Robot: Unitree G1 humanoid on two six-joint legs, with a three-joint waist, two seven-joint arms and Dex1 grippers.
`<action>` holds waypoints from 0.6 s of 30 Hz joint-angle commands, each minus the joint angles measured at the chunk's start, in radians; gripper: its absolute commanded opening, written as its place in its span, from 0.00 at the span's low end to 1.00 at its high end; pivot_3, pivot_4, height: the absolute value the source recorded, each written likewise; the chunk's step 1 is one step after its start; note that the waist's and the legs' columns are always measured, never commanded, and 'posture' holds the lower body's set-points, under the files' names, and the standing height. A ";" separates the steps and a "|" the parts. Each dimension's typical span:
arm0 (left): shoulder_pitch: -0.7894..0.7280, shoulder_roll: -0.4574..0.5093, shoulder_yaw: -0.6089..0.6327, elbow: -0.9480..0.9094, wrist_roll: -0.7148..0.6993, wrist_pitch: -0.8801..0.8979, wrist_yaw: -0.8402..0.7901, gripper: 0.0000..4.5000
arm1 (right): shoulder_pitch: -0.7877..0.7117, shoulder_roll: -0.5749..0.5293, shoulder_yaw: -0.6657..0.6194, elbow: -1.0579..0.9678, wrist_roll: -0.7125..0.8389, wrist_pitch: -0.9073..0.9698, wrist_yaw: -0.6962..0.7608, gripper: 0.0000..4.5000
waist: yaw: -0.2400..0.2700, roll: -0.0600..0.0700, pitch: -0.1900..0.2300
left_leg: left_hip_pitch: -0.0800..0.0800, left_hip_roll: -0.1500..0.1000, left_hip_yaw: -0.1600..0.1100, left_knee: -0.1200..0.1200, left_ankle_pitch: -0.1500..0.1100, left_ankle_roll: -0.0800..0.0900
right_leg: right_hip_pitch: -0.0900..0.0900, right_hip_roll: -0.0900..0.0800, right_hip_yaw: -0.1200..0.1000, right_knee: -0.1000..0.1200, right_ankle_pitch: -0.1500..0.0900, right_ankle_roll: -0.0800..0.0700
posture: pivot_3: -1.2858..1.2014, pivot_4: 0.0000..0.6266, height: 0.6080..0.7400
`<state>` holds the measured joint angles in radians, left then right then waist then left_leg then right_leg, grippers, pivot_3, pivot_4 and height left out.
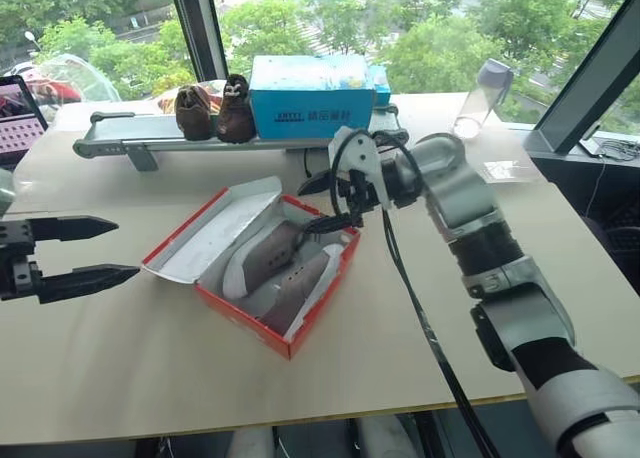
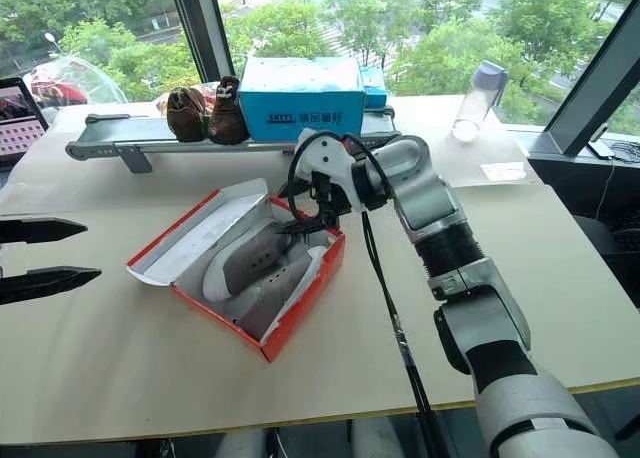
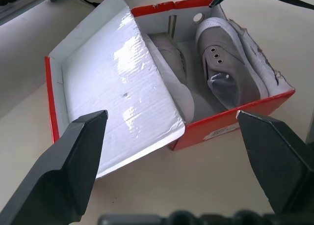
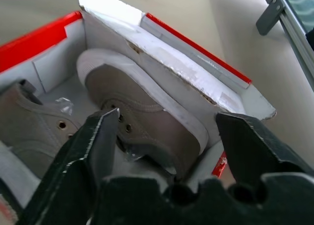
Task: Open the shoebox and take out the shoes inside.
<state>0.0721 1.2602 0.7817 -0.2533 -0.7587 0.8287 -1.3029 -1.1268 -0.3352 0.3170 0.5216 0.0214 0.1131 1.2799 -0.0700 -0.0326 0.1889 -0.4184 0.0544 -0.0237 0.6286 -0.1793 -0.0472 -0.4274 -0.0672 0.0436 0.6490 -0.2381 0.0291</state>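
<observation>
between the spread black fingers of the right gripper [image 1: 322,203]: nothing pinched, just the far end of the shoebox [image 1: 295,340], with one wedge-shaped tip low over the box's far right corner and the other raised above the rim. directly under those tips, the shoes [image 1: 275,263], grey-taupe canvas slip-ons with metal eyelets and smooth white rubber soles, lying on their sides inside the box, one leaning against the other. crinkled clear plastic stuffed in the mouth of one shoe, seen from the left wrist. around the shoes, red cardboard walls, white inside, with a torn, ragged edge along the wall nearest the right wrist. hinged lid [image 1: 210,233] thrown open away from the right gripper, toward the left one, white and glossy underneath, tilted up with its flap rim standing.

further out on that side, the left gripper [image 1: 85,248], matte black tapered fingers held wide apart, empty, level above the table [image 1: 150,378] and clear of the lid. pale, smooth beige tabletop under everything.

beyond the right gripper, toward the window: a long grey metal rail [image 1: 130,133] carrying a pair of dark brown fuzzy shoes [image 1: 215,108] and a blue box [image 1: 312,96] of cardboard, just beside them. off past the right forearm, a clear plastic bottle [image 1: 482,98] with a greyish cap, upright.
</observation>
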 commanded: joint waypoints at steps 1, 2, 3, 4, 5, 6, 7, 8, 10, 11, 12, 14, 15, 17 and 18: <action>-0.027 0.015 0.014 -0.009 0.008 -0.018 -0.010 1.00 | -0.064 0.007 0.022 0.128 -0.109 -0.236 -0.138 0.99 | 0.000 0.000 0.000 | 0.000 0.000 0.000 0.000 0.000 0.000 | 0.000 0.000 0.000 0.000 0.000 0.000 | 0.52 0.24 1.00; -0.027 0.012 0.018 -0.014 0.009 -0.014 -0.012 1.00 | -0.069 0.009 0.028 0.156 -0.121 -0.270 -0.149 0.99 | 0.000 0.000 0.000 | 0.000 0.000 0.000 0.000 0.000 0.000 | 0.000 0.000 0.000 0.000 0.000 0.000 | 0.52 0.24 1.00; -0.026 0.009 0.023 -0.019 0.010 -0.009 -0.013 1.00 | -0.072 0.010 0.031 0.177 -0.128 -0.293 -0.148 0.99 | 0.000 0.000 0.000 | 0.000 0.000 0.000 0.000 0.000 0.000 | -0.001 0.000 0.000 0.000 0.000 0.000 | 0.52 0.24 1.00; -0.024 0.006 0.028 -0.022 0.012 -0.005 -0.014 1.00 | -0.072 0.011 0.033 0.191 -0.132 -0.310 -0.144 0.99 | 0.000 0.000 0.000 | -0.001 0.000 0.000 0.000 0.000 0.000 | -0.001 0.000 0.000 0.000 0.000 0.000 | 0.52 0.24 1.00; -0.020 0.003 0.035 -0.026 0.018 -0.004 -0.012 1.00 | -0.071 0.011 0.036 0.199 -0.139 -0.330 -0.143 0.99 | 0.000 0.000 0.000 | -0.001 0.000 0.000 0.000 0.000 0.000 | -0.001 0.000 0.000 0.000 0.000 0.000 | 0.52 0.24 1.00; -0.015 -0.003 0.041 -0.029 0.022 -0.003 -0.008 1.00 | -0.068 0.014 0.038 0.204 -0.147 -0.349 -0.147 0.99 | 0.000 0.000 0.000 | -0.001 0.000 0.000 0.000 0.000 0.000 | -0.001 0.000 0.000 0.000 0.000 0.000 | 0.52 0.24 1.00; -0.012 -0.007 0.047 -0.032 0.025 -0.001 -0.005 1.00 | -0.065 0.015 0.038 0.207 -0.152 -0.362 -0.150 0.99 | 0.000 0.000 0.000 | -0.001 0.000 0.000 0.000 0.000 0.000 | -0.001 0.000 0.000 0.000 0.000 0.000 | 0.52 0.24 1.00; -0.011 -0.012 0.050 -0.034 0.023 0.003 -0.002 1.00 | -0.064 0.017 0.037 0.210 -0.156 -0.373 -0.153 0.99 | 0.000 0.000 0.000 | -0.001 0.000 0.000 0.000 0.000 0.000 | -0.001 0.000 0.000 0.000 0.000 0.000 | 0.52 0.24 1.00; -0.006 -0.018 0.049 -0.039 0.028 0.003 0.001 1.00 | -0.061 0.022 0.036 0.212 -0.163 -0.389 -0.159 0.99 | -0.001 0.000 0.000 | -0.001 0.000 0.000 0.000 0.000 0.000 | -0.001 0.000 0.000 0.000 0.000 0.000 | 0.52 0.24 1.00; -0.005 -0.020 0.048 -0.041 0.030 0.003 0.003 1.00 | -0.058 0.023 0.037 0.208 -0.165 -0.395 -0.160 0.99 | -0.002 0.000 0.000 | -0.001 0.000 0.000 0.000 0.000 0.000 | -0.001 0.000 0.000 0.000 0.000 0.000 | 0.52 0.24 1.00; -0.005 -0.022 0.050 -0.043 0.029 0.006 0.005 1.00 | -0.052 0.023 0.037 0.190 -0.163 -0.394 -0.156 0.99 | -0.002 0.000 0.000 | -0.001 0.000 0.000 0.000 0.000 0.000 | -0.001 0.000 0.000 0.000 0.000 0.000 | 0.52 0.24 1.00; -0.004 -0.024 0.056 -0.048 0.025 0.015 0.007 1.00 | -0.041 0.018 0.040 0.154 -0.164 -0.388 -0.148 0.99 | 0.000 0.000 0.000 | -0.001 0.001 0.000 0.000 0.000 0.000 | -0.001 0.001 0.000 0.000 0.000 0.000 | 0.52 0.24 1.00; -0.003 -0.026 0.061 -0.052 0.017 0.026 0.007 1.00 | -0.032 0.016 0.046 0.133 -0.171 -0.389 -0.149 0.99 | 0.000 0.000 0.000 | -0.001 0.001 0.000 0.000 0.000 0.000 | -0.001 0.001 0.000 0.001 0.000 0.000 | 0.52 0.24 1.00; 0.008 -0.037 0.081 -0.071 -0.003 0.058 0.004 1.00 | 0.001 0.022 0.070 0.073 -0.188 -0.381 -0.150 0.99 | 0.000 0.000 0.000 | -0.001 0.001 -0.001 0.000 0.000 0.000 | -0.001 0.001 0.000 0.001 0.000 0.000 | 0.52 0.24 1.00; 0.015 -0.043 0.090 -0.082 -0.006 0.067 0.005 1.00 | 0.011 0.028 0.081 0.061 -0.202 -0.387 -0.161 0.99 | -0.001 0.000 0.000 | -0.001 0.001 0.000 0.000 0.000 0.000 | -0.001 0.001 0.000 0.001 0.000 0.000 | 0.52 0.24 1.00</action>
<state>0.0855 1.2192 0.8223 -0.3056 -0.7494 0.8777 -1.2995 -1.1227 -0.3121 0.3855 0.6357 -0.1678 -0.2557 1.1320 -0.0706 -0.0327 0.1889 -0.4193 0.0559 -0.0241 0.6285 -0.1792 -0.0472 -0.4277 -0.0661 0.0431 0.6494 -0.2381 0.0290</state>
